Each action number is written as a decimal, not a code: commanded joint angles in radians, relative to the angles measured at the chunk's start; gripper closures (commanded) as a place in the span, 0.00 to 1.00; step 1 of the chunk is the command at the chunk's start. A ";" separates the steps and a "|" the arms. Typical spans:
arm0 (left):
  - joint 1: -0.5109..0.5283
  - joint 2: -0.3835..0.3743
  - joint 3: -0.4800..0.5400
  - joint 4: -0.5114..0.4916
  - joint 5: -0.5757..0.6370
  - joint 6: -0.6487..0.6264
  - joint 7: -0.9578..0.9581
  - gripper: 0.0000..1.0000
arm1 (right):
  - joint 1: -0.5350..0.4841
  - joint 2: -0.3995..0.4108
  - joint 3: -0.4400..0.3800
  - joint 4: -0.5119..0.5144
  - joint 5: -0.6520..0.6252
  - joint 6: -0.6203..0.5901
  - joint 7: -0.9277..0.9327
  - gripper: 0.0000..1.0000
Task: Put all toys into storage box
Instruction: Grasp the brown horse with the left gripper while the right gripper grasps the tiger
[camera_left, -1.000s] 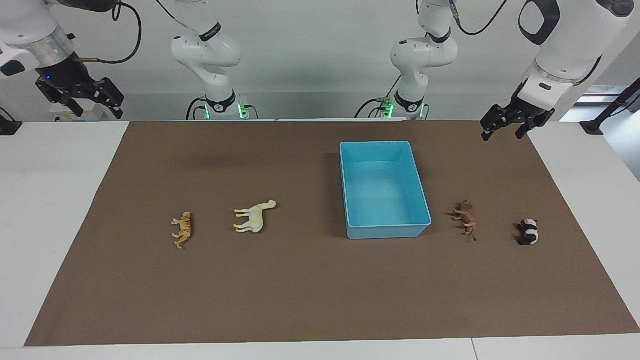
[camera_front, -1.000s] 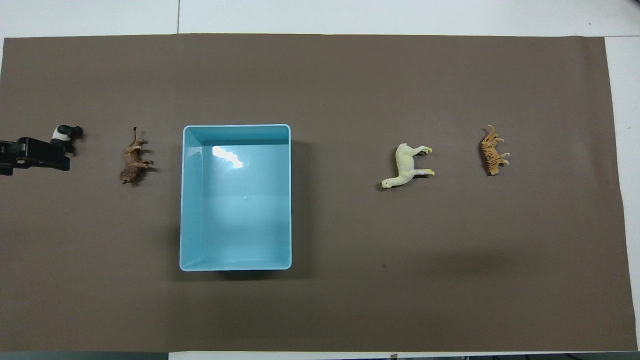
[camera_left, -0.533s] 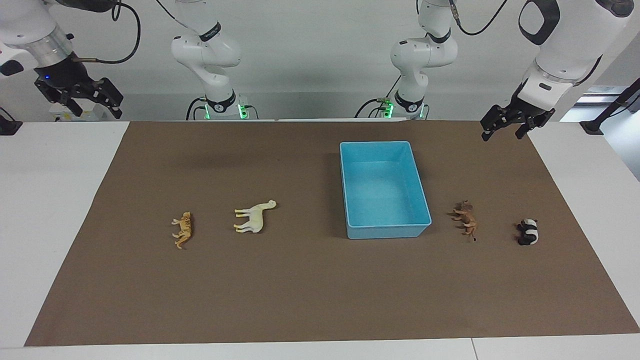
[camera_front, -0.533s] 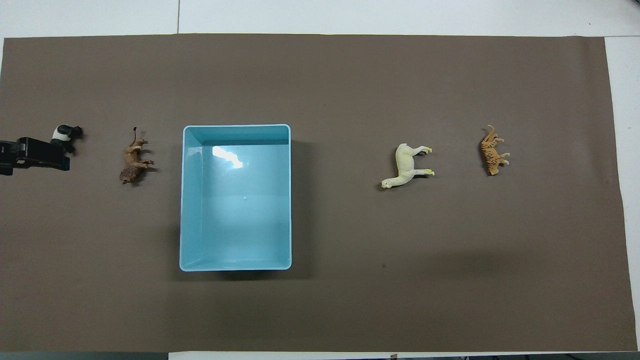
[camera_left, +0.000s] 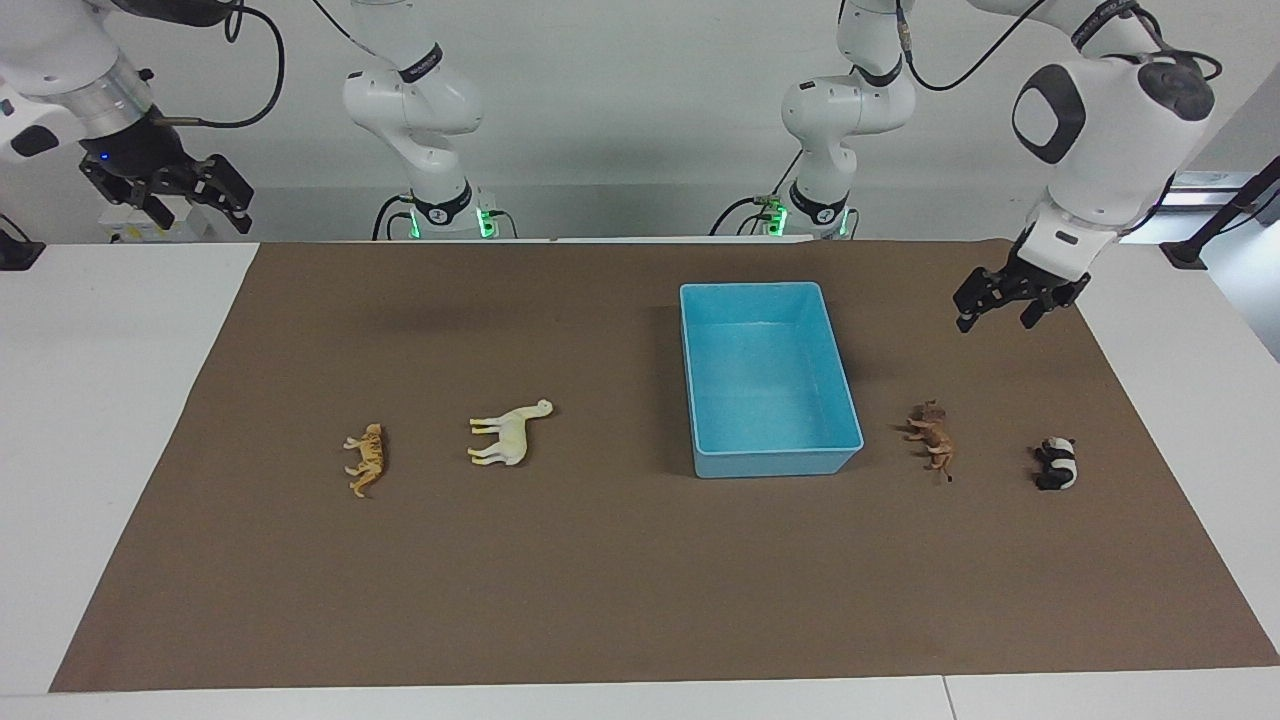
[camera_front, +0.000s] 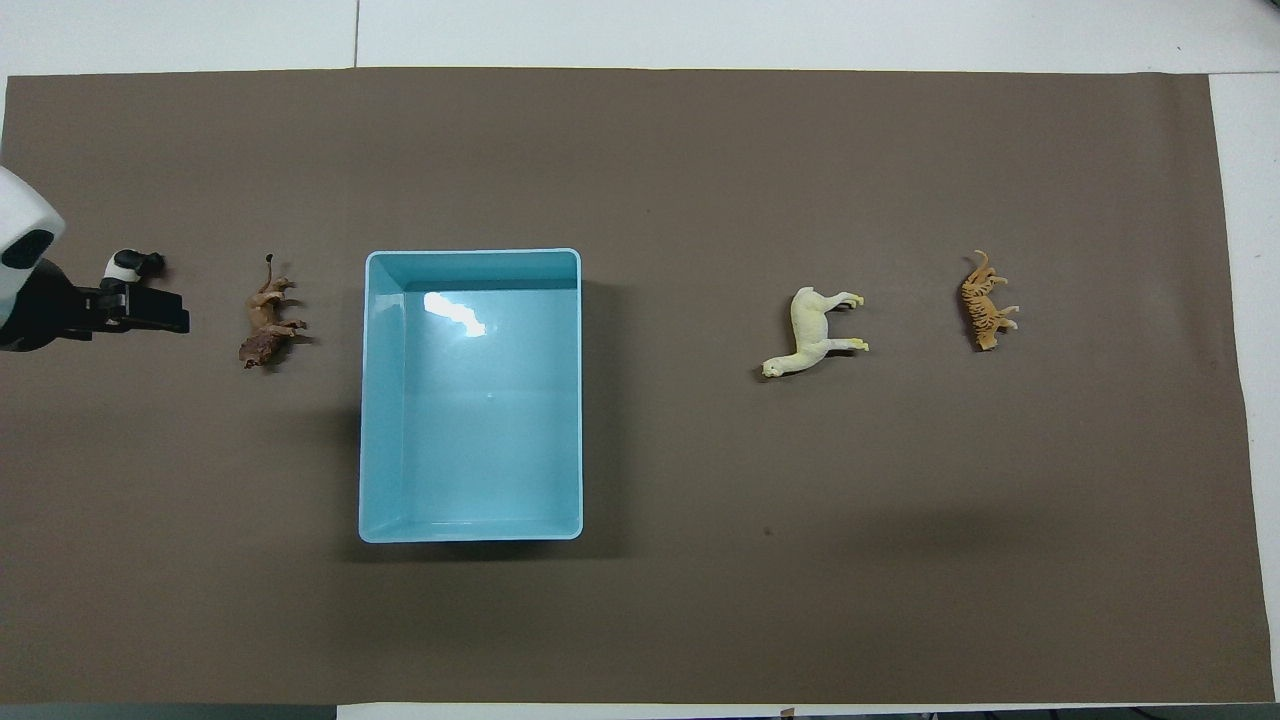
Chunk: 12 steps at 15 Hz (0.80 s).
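Right gripper (camera_left: 200, 222): up in the air in the top corner of the facing view, over the white table (camera_left: 100, 400) just off the mat's corner at the right arm's end; fingers spread apart, holding nothing; this arm waits.
Left gripper (camera_left: 997, 322): raised in the upper part of the facing view, over the brown mat (camera_left: 600, 580) between the box and the mat's edge at the left arm's end; fingers apart and empty. At mid-height on the edge of the overhead view it (camera_front: 150, 310) covers part of the panda, but the facing view shows it well above the toys and touching none.
Storage box (camera_left: 775, 462): light blue, open side up, near the middle of the frame toward the left arm's end; nothing inside it. Its rim (camera_front: 470, 253) is clear of every toy.
Lion (camera_left: 932, 437): on its side on the mat, beside the box's end farther from the robots, toward the left arm's end; also seen from above (camera_front: 265, 320).
Panda (camera_left: 1057, 464): on the mat, next after the lion toward the left arm's end; its hind end shows from above (camera_front: 128, 262).
Cream long-necked animal (camera_left: 508, 436): on its side, well apart from the box toward the right arm's end (camera_front: 812, 330).
Tiger (camera_left: 366, 460): on its side, near the cream animal, closest to the right arm's end (camera_front: 985, 305).
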 joint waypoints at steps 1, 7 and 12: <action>0.004 0.092 0.002 -0.009 0.040 0.087 0.022 0.00 | 0.017 -0.056 0.015 -0.181 0.001 0.158 0.019 0.00; 0.023 0.161 0.002 -0.104 0.042 0.304 -0.095 0.00 | 0.070 0.138 0.016 -0.254 0.006 0.434 0.026 0.00; 0.011 0.174 0.002 -0.147 0.045 0.354 -0.267 0.00 | 0.129 0.248 0.016 -0.323 0.007 0.709 0.052 0.00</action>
